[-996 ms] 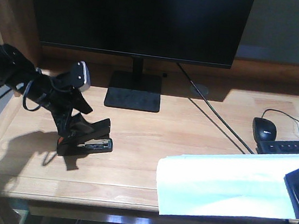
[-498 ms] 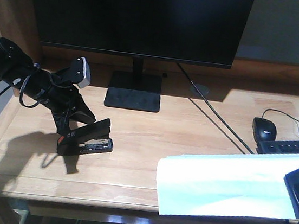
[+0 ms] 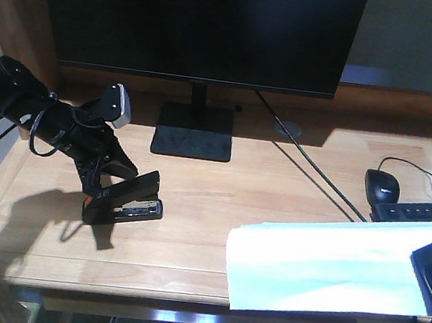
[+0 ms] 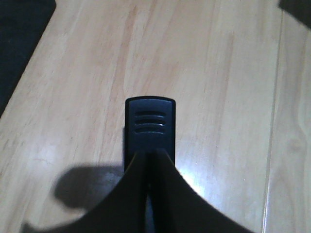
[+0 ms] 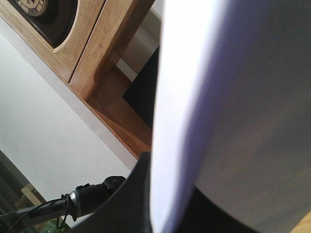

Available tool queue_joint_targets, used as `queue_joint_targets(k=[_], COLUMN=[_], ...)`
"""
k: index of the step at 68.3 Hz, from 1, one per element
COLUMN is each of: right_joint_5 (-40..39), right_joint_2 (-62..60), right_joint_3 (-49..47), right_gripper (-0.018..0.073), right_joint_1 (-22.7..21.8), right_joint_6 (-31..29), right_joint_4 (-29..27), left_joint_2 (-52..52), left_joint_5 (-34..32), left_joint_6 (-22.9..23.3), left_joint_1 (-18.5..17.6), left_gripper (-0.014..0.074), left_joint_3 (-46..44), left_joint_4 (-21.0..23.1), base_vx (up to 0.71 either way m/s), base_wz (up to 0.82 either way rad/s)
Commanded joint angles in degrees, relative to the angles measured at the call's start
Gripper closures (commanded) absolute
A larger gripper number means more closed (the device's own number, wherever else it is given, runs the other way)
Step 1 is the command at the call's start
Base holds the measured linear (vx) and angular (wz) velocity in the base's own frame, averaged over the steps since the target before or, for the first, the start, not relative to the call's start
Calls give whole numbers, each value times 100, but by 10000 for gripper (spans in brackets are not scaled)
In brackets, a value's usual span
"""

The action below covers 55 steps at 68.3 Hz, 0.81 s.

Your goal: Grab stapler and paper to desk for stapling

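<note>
The stapler (image 3: 126,200) sits on the left half of the tabletop (image 3: 219,201), forward of the monitor stand (image 3: 193,131) and well in from the front edge. Its base looks to be down on the wood, with its top arm tilted up toward the middle of the tabletop. The left gripper (image 3: 100,189) is just above it, not holding it. In the left wrist view the two dark fingers (image 4: 121,194) converge over the stapler's ribbed top, shut on nothing rather than spread.

The paper (image 3: 321,269) is at the front right corner, well apart from the stapler, and its near edge juts out past the tabletop's front edge. The right gripper (image 3: 430,263) holds it at its right end. In the right wrist view the white sheet runs down between the fingers (image 5: 131,204), pinched there. Whether the sheet rests on the wood or hangs just above it I cannot tell.

Behind the paper, along the right edge, lie a mouse (image 3: 382,184) and a keyboard (image 3: 419,212). The monitor (image 3: 201,26) fills the back.

As a judgement, the fetching looks nearly done — both things are at the tabletop. What is left is to lay the sheet fully onto the wood, bring stapler and paper together, and let go; no stapling has begun.
</note>
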<state>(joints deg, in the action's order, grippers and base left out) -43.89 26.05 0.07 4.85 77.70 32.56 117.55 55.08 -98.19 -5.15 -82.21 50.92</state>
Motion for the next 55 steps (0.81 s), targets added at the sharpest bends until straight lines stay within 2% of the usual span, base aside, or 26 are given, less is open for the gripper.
queue_joint_targets(k=[1,55], right_joint_5=[-351,-351], right_joint_2=[22,22], right_joint_3=[-156,-156], right_gripper=[564,564], right_joint_1=[-6,-6], right_joint_6=[-58,-58], right_joint_4=[-110,-118], left_joint_2=[-307,-307], left_joint_5=[46,105], left_joint_6=[55,55], left_joint_1=[-8,-8], left_gripper=[603,603], left_joint_3=[-138,-138], left_joint_4=[294,294], base_vx=[0,0], base_wz=[0,0])
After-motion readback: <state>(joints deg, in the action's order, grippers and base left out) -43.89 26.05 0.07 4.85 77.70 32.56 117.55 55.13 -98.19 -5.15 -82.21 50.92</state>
